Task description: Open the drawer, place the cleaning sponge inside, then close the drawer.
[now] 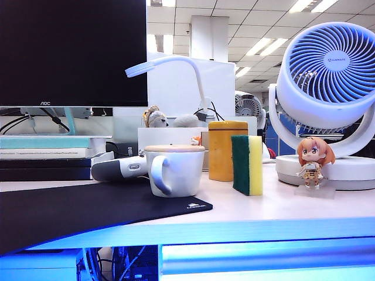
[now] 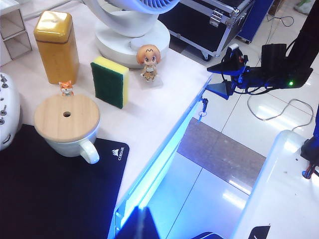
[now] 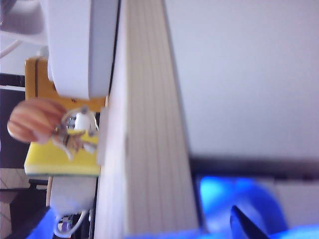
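Cleaning sponge [image 1: 247, 165]: rectangular foam block, yellow with green scouring layer, upright on smooth white surface [image 1: 281, 208]. Drawer [image 1: 266, 257]: flat, blue-lit front. Right pincer [image 2: 223, 79]: wide, beside surface edge. Left pincer [image 2: 174, 231]: shut.

We saw the sponge [image 1: 248, 165] standing on edge on the tabletop [image 1: 281, 205], green layer beside yellow foam. Below, the drawer [image 1: 266, 257] sat shut, its flat front glowing blue.

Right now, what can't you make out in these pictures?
- Left gripper, hovering off the desk front: left wrist view, bottom edge cuts it; it is shut.
- Right gripper, open at the desk corner: blurred in right wrist view.
- Drawer inside: exterior view, behind its front.
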Motion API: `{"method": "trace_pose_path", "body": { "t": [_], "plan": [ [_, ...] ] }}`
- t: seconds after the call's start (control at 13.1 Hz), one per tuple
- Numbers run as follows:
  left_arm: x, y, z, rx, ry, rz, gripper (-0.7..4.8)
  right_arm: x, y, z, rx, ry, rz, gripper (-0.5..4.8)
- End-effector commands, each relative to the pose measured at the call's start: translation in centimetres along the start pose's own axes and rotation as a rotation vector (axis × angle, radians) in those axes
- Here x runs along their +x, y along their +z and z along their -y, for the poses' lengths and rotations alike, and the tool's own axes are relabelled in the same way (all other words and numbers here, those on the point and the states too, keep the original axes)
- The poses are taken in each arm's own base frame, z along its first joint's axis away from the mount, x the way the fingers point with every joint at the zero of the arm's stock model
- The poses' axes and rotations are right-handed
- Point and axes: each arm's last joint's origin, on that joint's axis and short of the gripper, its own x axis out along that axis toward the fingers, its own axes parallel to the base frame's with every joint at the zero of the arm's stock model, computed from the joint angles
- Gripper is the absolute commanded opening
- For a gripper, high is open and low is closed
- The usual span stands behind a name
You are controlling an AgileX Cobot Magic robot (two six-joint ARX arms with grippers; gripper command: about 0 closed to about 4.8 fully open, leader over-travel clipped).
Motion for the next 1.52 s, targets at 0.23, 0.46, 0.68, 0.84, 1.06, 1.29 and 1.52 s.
{"method": "trace_pose_path", "body": {
  "t": [0.23, 0.46, 0.68, 0.84, 1.06, 1.29, 1.52],
  "plan": [
    [-0.1, 0.1, 0.1, 0.014, -0.004, 0.01, -0.05, 0.3, 1.9, -0.5, -0.058, 0.099, -0.068, 4.79],
    [-0.1, 0.1, 0.1, 0.014, -0.005, 0.01, -0.05, 0.4, 2.3, -0.9, -0.121, 0.157, -0.105, 4.79],
    [-0.1, 0.1, 0.1, 0.014, -0.005, 0.01, -0.05, 0.3, 2.3, -1.3, -0.169, 0.195, -0.131, 4.79],
    [-0.1, 0.1, 0.1, 0.014, -0.005, 0.01, -0.05, 0.2, 2.2, -1.5, -0.177, 0.225, -0.16, 4.79],
    [-0.1, 0.1, 0.1, 0.014, -0.005, 0.01, -0.05, -0.3, 0.5, -2.4, -0.159, 0.221, -0.16, 4.79],
    [-0.1, 0.1, 0.1, 0.015, -0.005, 0.011, -0.05, -0.5, -0.6, -2.5, -0.121, 0.218, -0.163, 4.79],
    [-0.1, 0.1, 0.1, 0.015, -0.005, 0.011, -0.05, -0.8, -2.4, -2.5, -0.041, 0.213, -0.174, 4.79]
  ]
}}
